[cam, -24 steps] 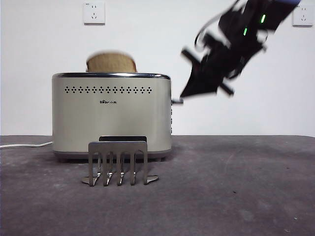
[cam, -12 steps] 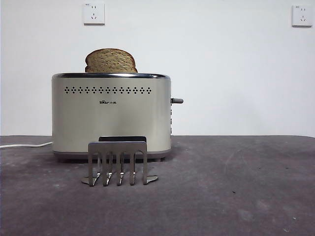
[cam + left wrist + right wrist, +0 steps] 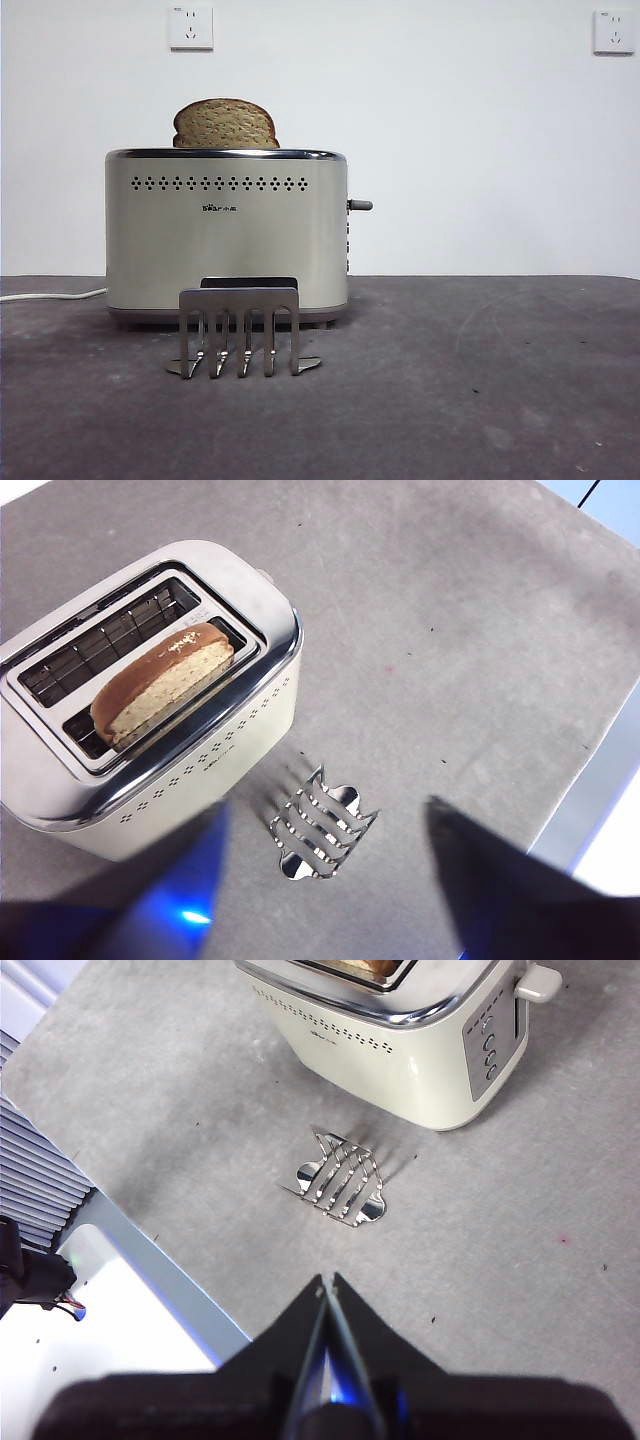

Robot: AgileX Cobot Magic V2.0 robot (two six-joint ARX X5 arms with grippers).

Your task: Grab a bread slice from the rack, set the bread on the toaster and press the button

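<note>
The slice of bread (image 3: pixel 225 124) stands in a slot of the cream toaster (image 3: pixel 227 235), its domed top sticking out above the chrome rim. In the left wrist view the bread (image 3: pixel 165 680) sits in the slot nearer the rack. The steel rack (image 3: pixel 240 330) stands empty in front of the toaster. The lever button (image 3: pixel 360 205) sticks out from the toaster's right end. No arm shows in the front view. My left gripper (image 3: pixel 328 810) is open and high above the rack (image 3: pixel 318 832). My right gripper (image 3: pixel 325 1282) is shut and empty, high above the table near the rack (image 3: pixel 340 1188).
A white cord (image 3: pixel 50 295) runs off left from the toaster. Two wall sockets (image 3: pixel 191 27) (image 3: pixel 612 30) are on the white back wall. The table's edge (image 3: pixel 150 1250) shows in the right wrist view, with a pale floor below it.
One second ago a dark arm hung at the upper right beside the button. It has left the front view. Bread, toaster and rack stand the same as half a second ago.
</note>
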